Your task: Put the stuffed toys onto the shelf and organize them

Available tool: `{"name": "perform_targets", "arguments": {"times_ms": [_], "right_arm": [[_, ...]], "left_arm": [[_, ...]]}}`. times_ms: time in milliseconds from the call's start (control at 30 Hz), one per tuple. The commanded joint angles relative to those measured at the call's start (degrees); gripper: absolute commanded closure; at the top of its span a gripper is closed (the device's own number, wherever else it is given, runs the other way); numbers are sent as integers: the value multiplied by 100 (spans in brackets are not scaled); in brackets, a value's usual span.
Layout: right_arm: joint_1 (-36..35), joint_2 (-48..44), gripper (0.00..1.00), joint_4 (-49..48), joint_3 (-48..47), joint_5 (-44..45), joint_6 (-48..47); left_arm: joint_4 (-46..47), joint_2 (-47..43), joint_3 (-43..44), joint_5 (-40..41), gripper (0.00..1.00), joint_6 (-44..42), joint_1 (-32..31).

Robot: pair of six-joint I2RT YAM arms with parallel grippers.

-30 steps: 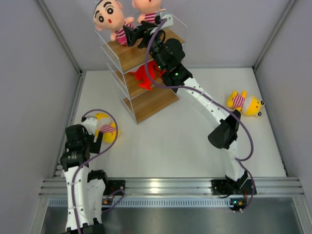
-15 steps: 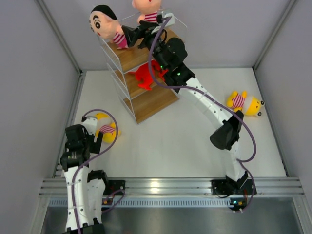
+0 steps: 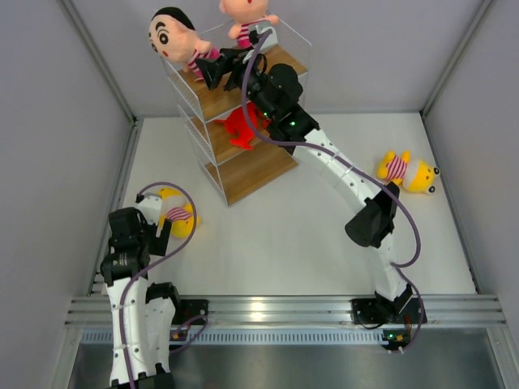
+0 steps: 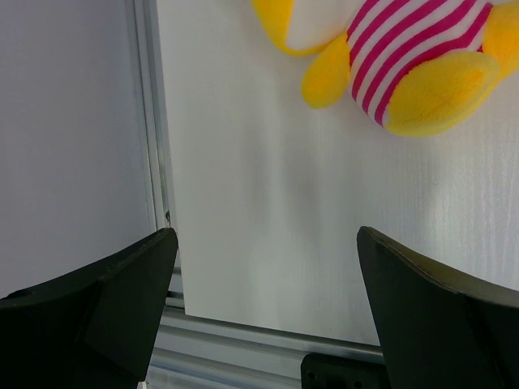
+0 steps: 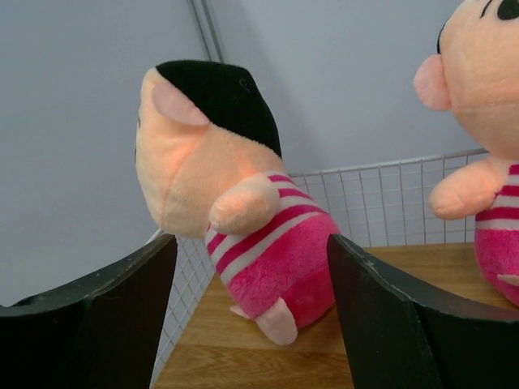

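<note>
The shelf (image 3: pixel 258 166) stands at the back, and its top board shows in the right wrist view (image 5: pixel 405 267). One boy doll (image 3: pixel 174 36) leans far to the left at the top board's left end. My right gripper (image 3: pixel 209 71) is open just to the right of it, and its jaws (image 5: pixel 251 243) flank the doll's pink body (image 5: pixel 276 251) without squeezing. The second boy doll (image 3: pixel 246 16) sits to its right (image 5: pixel 486 121). Red shark plush (image 3: pixel 242 126) lies on the middle tier. One yellow figure (image 3: pixel 178 217) lies by my open, empty left gripper (image 3: pixel 158 233), (image 4: pixel 266 235), ahead of the fingers (image 4: pixel 405 57). The other yellow figure (image 3: pixel 408 172) lies at the right.
White wire mesh (image 5: pixel 389 203) edges the top board behind the dolls. Grey walls enclose the table on three sides. An aluminium rail (image 3: pixel 268 308) runs along the near edge, and it also shows in the left wrist view (image 4: pixel 243 340).
The boy doll tipped to the left on the top board. My right gripper then moved down slightly and began to close. The left arm has not moved.
</note>
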State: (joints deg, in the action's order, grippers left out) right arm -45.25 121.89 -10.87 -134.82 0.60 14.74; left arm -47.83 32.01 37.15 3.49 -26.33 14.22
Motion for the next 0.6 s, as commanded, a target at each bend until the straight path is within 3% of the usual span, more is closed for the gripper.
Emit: {"name": "perform_targets", "arguments": {"times_ms": [0,300,400,433,467,567], "right_arm": [[-1,239,25,-20,-570,159,72],[122,837,27,-38,-993,379,617],[131,828,40,-64,-985,335,714],[122,802,51,-73,-976,327,749],[131,767,55,-125,-923,292,793],[140,548,60,-274,-713,265,881]], "left_arm": [[37,-46,12,20,1,-31,2],[37,-72,-14,82,1,-65,2],[46,-90,-67,100,1,-92,2],[37,-98,-76,108,1,-101,2],[46,-90,-85,108,1,-109,2],[46,-116,-111,91,1,-127,2]]}}
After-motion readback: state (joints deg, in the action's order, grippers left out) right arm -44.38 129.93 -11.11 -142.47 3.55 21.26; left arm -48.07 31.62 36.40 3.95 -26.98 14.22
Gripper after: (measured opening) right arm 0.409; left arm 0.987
